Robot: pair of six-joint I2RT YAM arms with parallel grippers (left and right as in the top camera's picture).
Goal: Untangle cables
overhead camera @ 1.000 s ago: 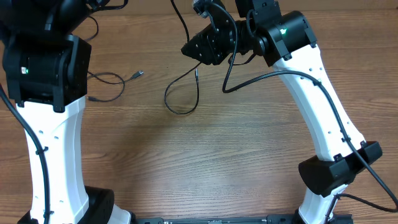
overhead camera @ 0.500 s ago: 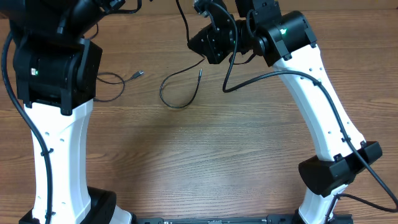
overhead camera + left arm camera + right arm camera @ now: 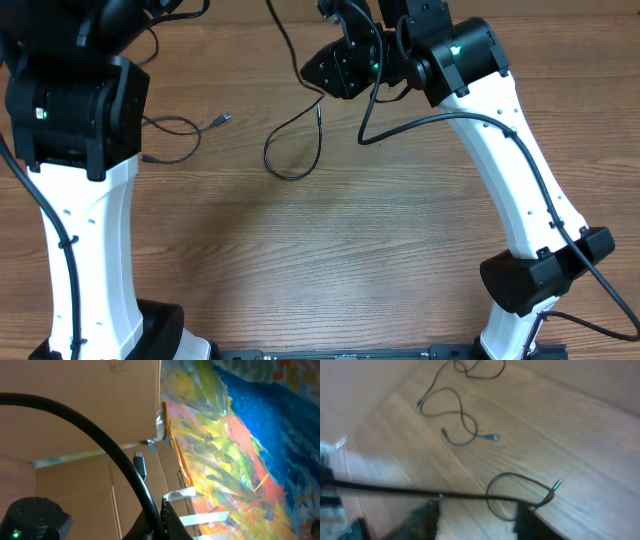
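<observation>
One thin black cable (image 3: 292, 150) lies in a loop on the table, its jack end (image 3: 558, 482) free. Its other part rises in a slack curve to the top edge of the overhead view. In the left wrist view my left gripper (image 3: 161, 521) is raised off the table and shut on this cable (image 3: 105, 442); a plug (image 3: 140, 466) hangs beyond it. My right gripper (image 3: 338, 68) hovers well above the loop, open, and the slack strand (image 3: 470, 495) runs across its fingertips (image 3: 479, 510). More cable (image 3: 172, 128) lies at the left with a silvery plug (image 3: 222, 119); it also shows in the right wrist view (image 3: 457, 420).
The left arm's white column (image 3: 85, 240) and the right arm's column (image 3: 520, 190) stand on either side of the wooden table (image 3: 330, 260). Cardboard boxes (image 3: 75, 405) and a painted wall (image 3: 250, 440) are behind.
The left arm swung right and then back left. The cable loop was dragged left and up, then settled back near where it lay. The right gripper barely moved.
</observation>
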